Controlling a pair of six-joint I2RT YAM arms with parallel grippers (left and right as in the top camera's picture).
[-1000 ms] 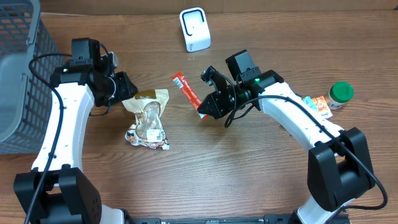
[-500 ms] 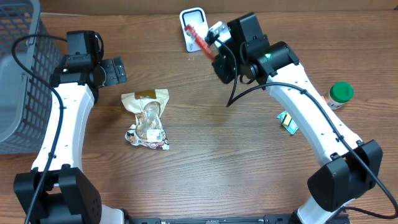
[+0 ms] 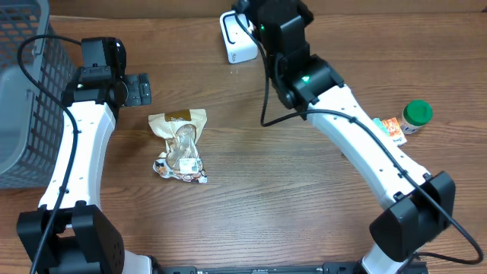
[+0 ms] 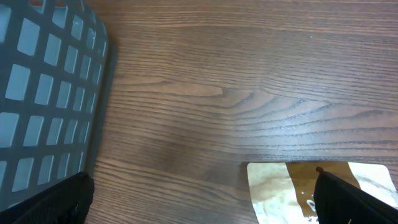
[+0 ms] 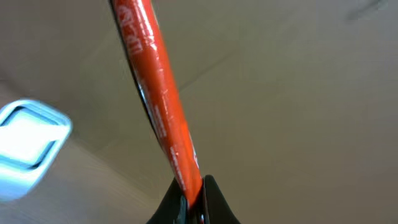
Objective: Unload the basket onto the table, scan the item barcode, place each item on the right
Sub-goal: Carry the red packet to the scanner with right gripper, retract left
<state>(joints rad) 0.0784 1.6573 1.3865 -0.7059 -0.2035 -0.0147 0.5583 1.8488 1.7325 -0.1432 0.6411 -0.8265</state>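
Packet [image 5: 155, 87], slim and red, pinched at one end by the right claw [image 5: 194, 193], held near the white scanner [image 5: 28, 146]; left claw [image 3: 139, 89] spread, empty. Probably light, thin, floppy: grip an end, leaving the barcode uncovered.

The basket [image 3: 23, 84] walls off the left edge of the table [image 3: 266, 213]. Between it and the pouch [image 3: 181, 144] runs a bare strip of wood, overhung by the left arm [image 3: 76, 152]. The left wrist view shows open board from the basket wall to the pouch's top. The table's middle and near side lie bare. The right arm [image 3: 358, 142] spans the right half up to the scanner [image 3: 236, 47], blocking approach from above. A bottle [image 3: 417, 114] and a packet [image 3: 389, 128] crowd the right edge.
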